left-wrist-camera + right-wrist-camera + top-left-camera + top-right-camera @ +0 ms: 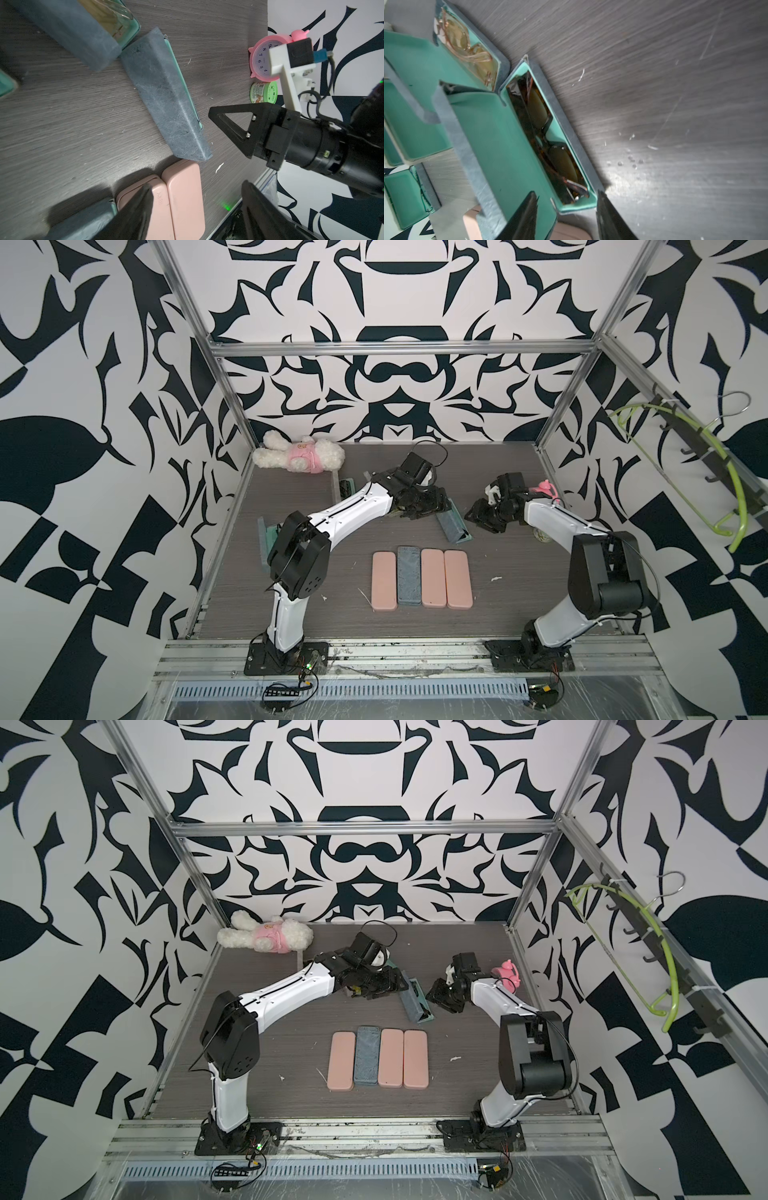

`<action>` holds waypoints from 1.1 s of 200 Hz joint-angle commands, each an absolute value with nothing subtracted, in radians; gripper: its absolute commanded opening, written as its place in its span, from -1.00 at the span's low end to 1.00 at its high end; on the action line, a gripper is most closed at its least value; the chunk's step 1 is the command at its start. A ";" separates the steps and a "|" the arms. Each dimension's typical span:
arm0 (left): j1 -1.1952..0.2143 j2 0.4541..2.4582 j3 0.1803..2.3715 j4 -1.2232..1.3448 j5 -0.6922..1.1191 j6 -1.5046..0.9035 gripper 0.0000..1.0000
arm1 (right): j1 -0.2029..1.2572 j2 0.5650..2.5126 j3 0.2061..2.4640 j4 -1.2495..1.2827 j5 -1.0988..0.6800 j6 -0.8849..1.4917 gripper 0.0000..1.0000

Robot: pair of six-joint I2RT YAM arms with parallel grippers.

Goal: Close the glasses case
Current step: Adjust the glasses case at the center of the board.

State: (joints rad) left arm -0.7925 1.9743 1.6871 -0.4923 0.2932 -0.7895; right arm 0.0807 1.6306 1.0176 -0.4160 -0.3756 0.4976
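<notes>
- Glasses case (451,526), grey-blue outside and green inside, lies on the dark worktop (291,605). It is toward the back, between the two hands.
- Its lid stands up, so it is open. The right wrist view shows brown sunglasses (548,143) lying inside.
- Its near end sits just beside the last pink case (458,580) of a row.
- The right hand (566,192) is low, by the near end of the open case. Its two fingers are spread apart and hold nothing. In the left wrist view there is a small gap between this hand and the case.
- The left hand (197,184) is near the other side of the case. Its fingers are spread wide too, and they hold nothing.
- Four shut cases lie side by side closer to the front. They are a pink one (382,580), a grey-blue one (409,576), a second pink one (433,578) and that last pink case.
- A second open case (467,47) with pale yellow glasses inside lies just beside the far end of the first one.
- More open green cases (266,537) sit on the left side of the worktop.
- A pink clock (268,60) and a small green tin (264,92) stand at the right edge of the worktop.
- A fluffy white toy (299,456) in pink clothes lies in the back left corner.
</notes>
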 commanded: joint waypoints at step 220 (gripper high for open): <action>-0.785 1.938 1.616 -0.478 0.253 -0.742 0.41 | 0.176 1.673 0.877 -0.160 -0.360 0.524 -0.03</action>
State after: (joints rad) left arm -0.7918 1.9842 1.6436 -0.4728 0.2649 -0.7570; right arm 0.1501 1.7107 0.8921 -0.1638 -0.3759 0.5011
